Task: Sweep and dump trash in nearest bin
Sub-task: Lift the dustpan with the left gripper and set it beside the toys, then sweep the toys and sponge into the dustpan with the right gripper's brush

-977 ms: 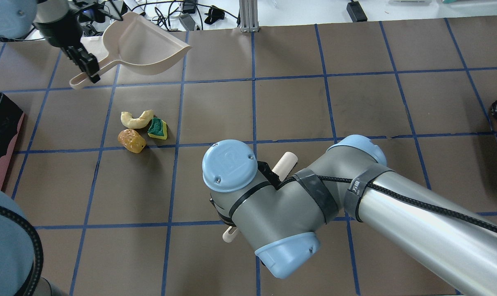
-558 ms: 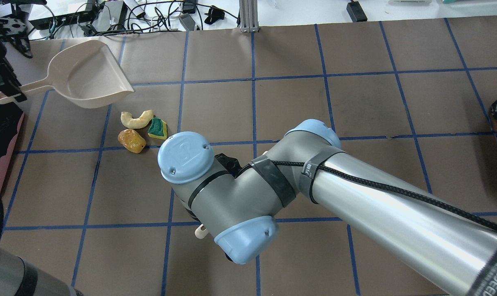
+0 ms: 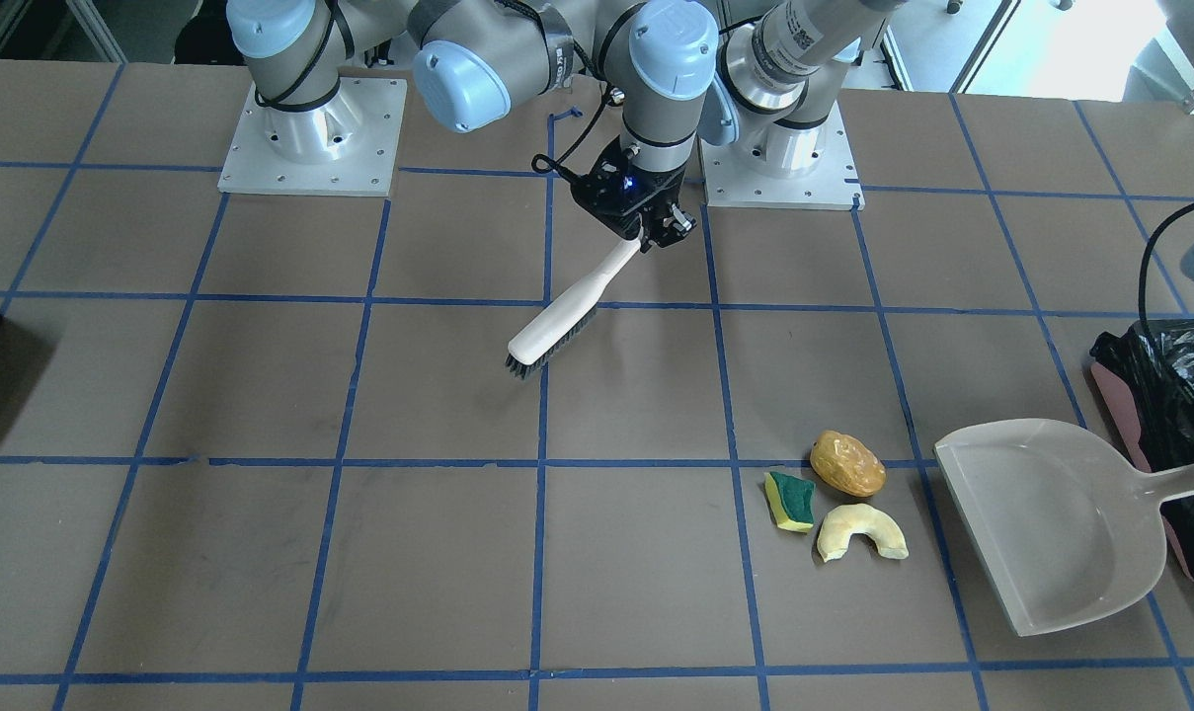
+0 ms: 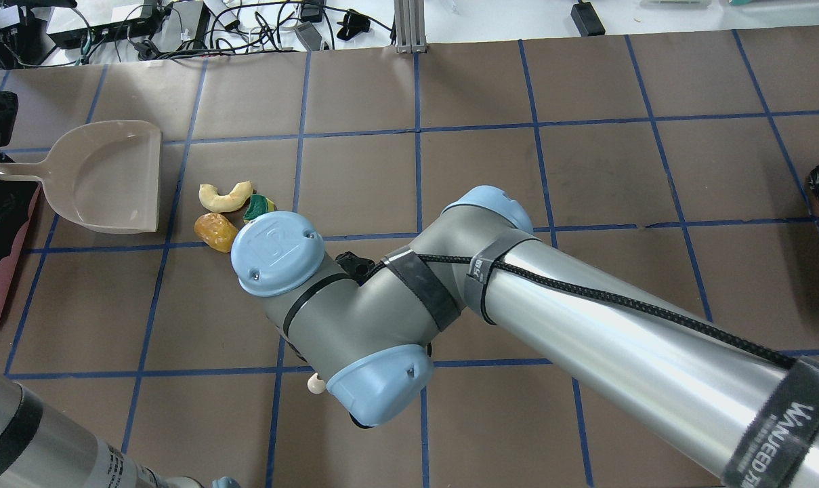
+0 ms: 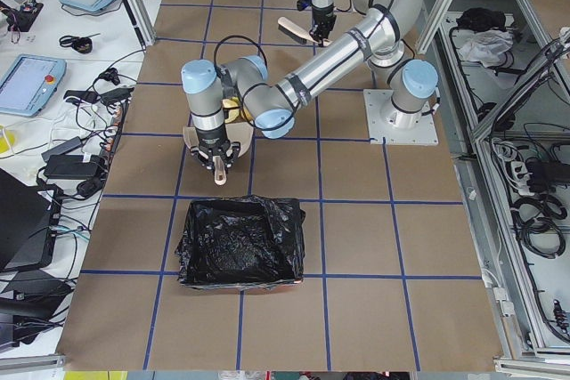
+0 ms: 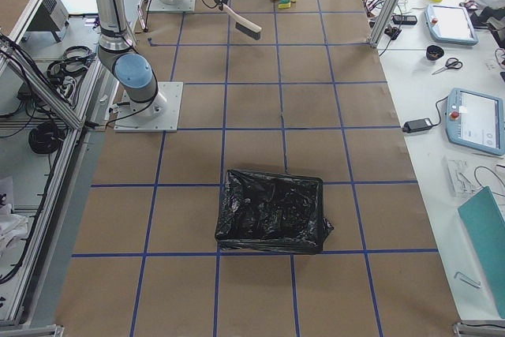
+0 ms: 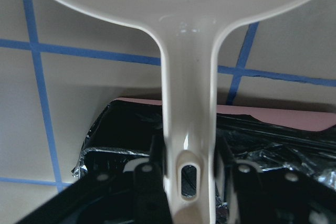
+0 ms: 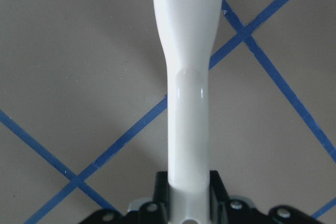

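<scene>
The trash lies together on the brown table: a yellow-and-green sponge (image 3: 790, 500), a golden-brown potato-like lump (image 3: 847, 462) and a pale crescent piece (image 3: 861, 531). My left gripper (image 7: 188, 174) is shut on the handle of the white dustpan (image 3: 1051, 523). The pan sits low beside the trash, its open lip facing it. The pink-sided bin with the black bag (image 3: 1174, 395) is just behind the pan's handle. My right gripper (image 3: 646, 232) is shut on a white brush (image 3: 557, 321), held tilted and well away from the trash. In the overhead view my right wrist hides part of the sponge (image 4: 260, 203).
A second black-bagged bin (image 6: 272, 211) stands at the far end of the table on my right side. Blue tape lines grid the tabletop (image 4: 585, 176). Cables and boxes (image 4: 179, 20) lie beyond the table's far edge.
My left arm has swung the dustpan left and down, setting it beside the trash with its lip facing it. My right arm has moved left toward the trash with the brush.
</scene>
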`<action>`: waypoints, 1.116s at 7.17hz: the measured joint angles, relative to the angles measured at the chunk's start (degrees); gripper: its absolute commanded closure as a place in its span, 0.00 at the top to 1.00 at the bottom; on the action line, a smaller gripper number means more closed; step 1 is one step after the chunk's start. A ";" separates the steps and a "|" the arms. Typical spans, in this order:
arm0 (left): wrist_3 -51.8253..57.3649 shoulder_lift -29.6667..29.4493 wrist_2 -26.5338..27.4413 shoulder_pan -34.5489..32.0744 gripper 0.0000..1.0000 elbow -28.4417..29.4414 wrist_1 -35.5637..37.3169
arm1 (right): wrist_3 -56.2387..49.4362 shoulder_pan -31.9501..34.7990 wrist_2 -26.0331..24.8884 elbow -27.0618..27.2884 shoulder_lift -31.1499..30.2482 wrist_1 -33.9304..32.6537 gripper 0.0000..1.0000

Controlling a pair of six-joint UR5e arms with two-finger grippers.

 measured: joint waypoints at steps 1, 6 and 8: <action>1.93 -1.15 -0.30 0.01 0.00 -0.96 2.07 | 0.02 0.02 -0.04 -0.01 0.08 0.04 0.00; 6.04 -3.35 -3.41 -0.87 0.00 -1.37 5.12 | -0.30 -0.29 0.07 -0.48 1.37 -0.67 0.00; 6.29 -4.03 -4.55 -2.26 0.00 -1.48 5.05 | 0.31 -1.48 -0.03 -3.14 3.76 -0.58 0.00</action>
